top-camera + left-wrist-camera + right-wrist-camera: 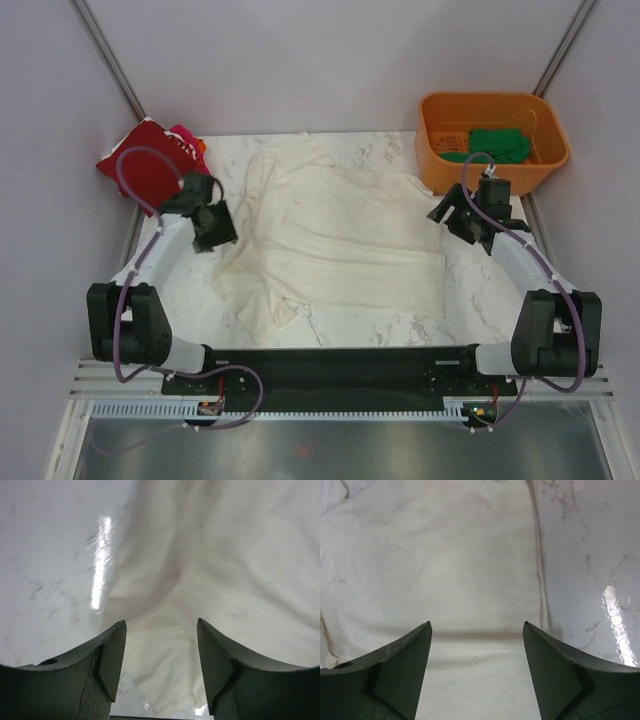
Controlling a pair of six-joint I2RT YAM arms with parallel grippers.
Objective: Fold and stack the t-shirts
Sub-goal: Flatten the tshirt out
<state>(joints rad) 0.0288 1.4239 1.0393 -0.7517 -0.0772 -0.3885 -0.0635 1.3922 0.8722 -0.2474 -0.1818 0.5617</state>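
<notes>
A large cream-white t-shirt (330,235) lies spread, partly rumpled, on the marble table. My left gripper (215,228) is open and empty above its left edge; the left wrist view shows the cloth (210,570) between the open jaws (161,630). My right gripper (462,222) is open and empty over its right edge, with the cloth (435,565) under it in the right wrist view (476,630). A dark red t-shirt (145,160) and a magenta-pink one (188,140) lie folded at the far left. A green t-shirt (500,145) sits in the tub.
An orange plastic tub (492,112) stands at the far right corner. Bare marble table (480,290) shows to the right of the shirt and along the near edge. Grey walls close in on both sides.
</notes>
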